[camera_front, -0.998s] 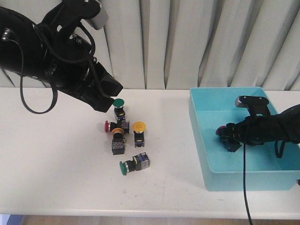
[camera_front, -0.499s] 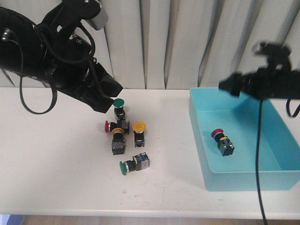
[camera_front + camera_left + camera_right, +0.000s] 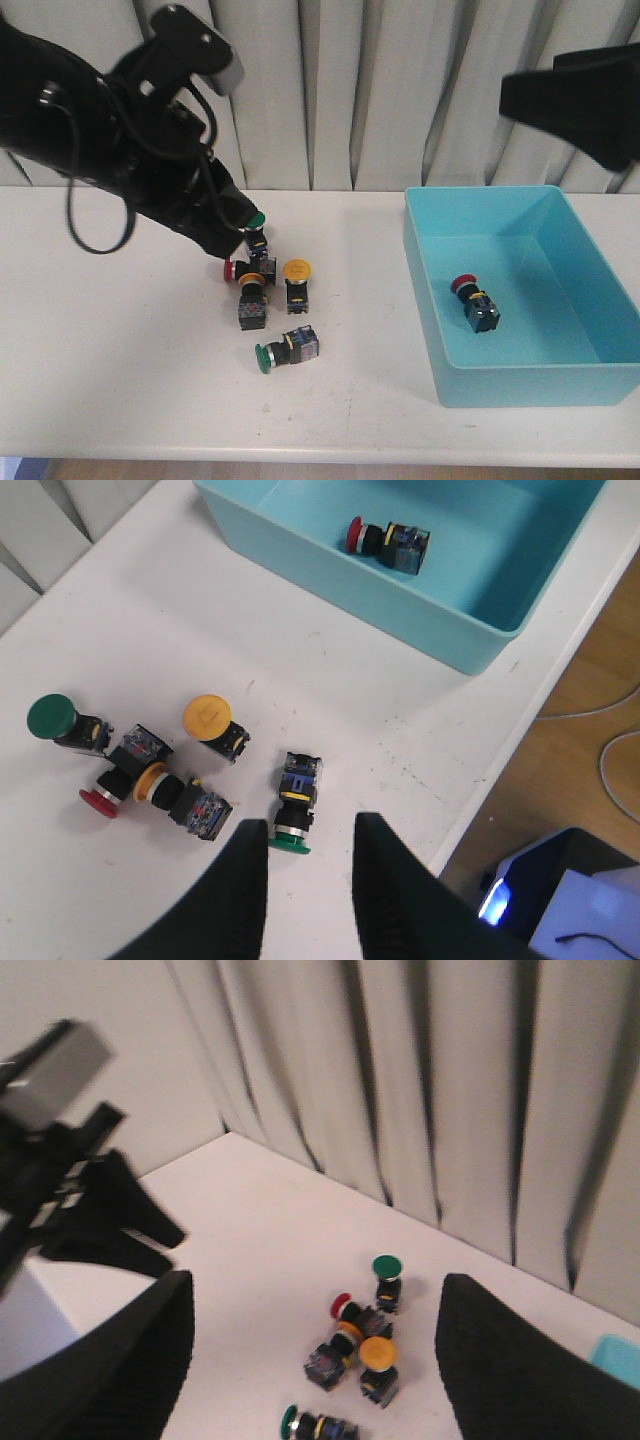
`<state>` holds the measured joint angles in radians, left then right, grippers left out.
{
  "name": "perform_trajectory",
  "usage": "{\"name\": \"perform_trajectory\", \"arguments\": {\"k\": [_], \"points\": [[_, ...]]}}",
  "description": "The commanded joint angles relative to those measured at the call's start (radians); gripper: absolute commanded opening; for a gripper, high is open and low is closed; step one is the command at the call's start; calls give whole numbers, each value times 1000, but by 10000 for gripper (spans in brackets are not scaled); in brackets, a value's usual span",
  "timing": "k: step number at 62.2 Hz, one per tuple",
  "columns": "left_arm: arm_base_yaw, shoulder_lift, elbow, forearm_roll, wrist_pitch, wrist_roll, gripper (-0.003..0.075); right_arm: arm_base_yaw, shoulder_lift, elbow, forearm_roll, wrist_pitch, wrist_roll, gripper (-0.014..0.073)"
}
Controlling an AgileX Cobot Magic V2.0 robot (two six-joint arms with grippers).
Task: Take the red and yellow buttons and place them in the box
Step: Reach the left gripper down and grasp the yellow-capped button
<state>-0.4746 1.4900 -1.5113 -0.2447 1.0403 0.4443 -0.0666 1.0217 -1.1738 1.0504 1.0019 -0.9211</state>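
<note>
A red-capped push-button with a blocky black body [image 3: 475, 303] lies inside the large turquoise plastic box [image 3: 430, 300]; red [image 3: 232, 270] and yellow-capped [image 3: 296, 272] buttons sit clustered on the white table [image 3: 120, 380]. The left gripper [image 3: 310, 880] hovers above them, fingers mostly closed; the right gripper [image 3: 315, 1360], raised high, is spread

Count at this frame. One turquoise box [image 3: 520, 385] is sitting on the tabletop [image 3: 120, 380], at the right. One red button [image 3: 474, 302] is lying inside it.

Five switches are lying clustered on the tabletop, left of the box:
- two green-capped switches [image 3: 253, 226] [image 3: 287, 349]
- two yellow buttons [image 3: 297, 278] [image 3: 251, 300], one a deeper orange-yellow
- one further red button [image 3: 240, 268]

Six switches are showing in total.
</note>
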Motion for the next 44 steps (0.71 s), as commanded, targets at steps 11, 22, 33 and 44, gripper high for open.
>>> {"name": "perform_trajectory", "arguments": {"k": [11,22,33,44], "points": [[1,95,-24,89,-217,-34,207,-3,-128,-27,-132,84,104,488],[28,140,-25,75,-381,-148,260,-3,-172,-27,-267,83,165,488],[59,162,-32,-14,-481,-160,347,-3,-191,-27,-280,83,174,488],[77,242,-148,-90,-434,-159,421,-3,-191,-27,-280,82,170,488]]}}
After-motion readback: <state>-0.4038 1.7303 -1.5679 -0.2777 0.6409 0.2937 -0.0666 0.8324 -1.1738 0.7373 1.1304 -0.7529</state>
